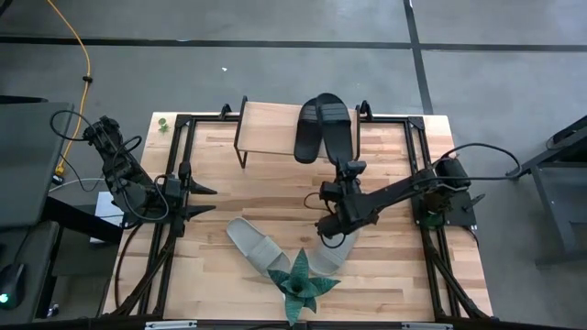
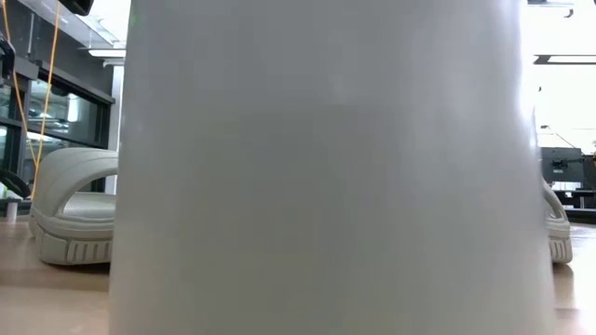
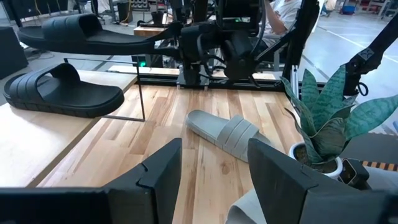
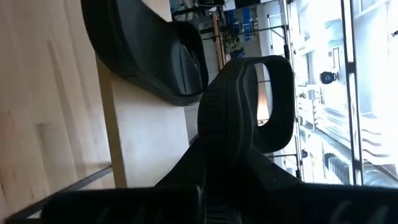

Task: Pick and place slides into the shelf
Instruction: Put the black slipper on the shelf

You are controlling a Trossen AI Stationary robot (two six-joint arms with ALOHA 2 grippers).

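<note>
High view: right gripper pinching black ribbed-strap slide sandal by heel, long axis pointing twelve o'clock onto low light-wood shelf; left gripper parked, fingers spread.

A broad pale pot fills the middle of the frame from top to bottom. At lower left a pale grey slide rests on the wooden table. At the right edge another pale slide peeks out.
</note>
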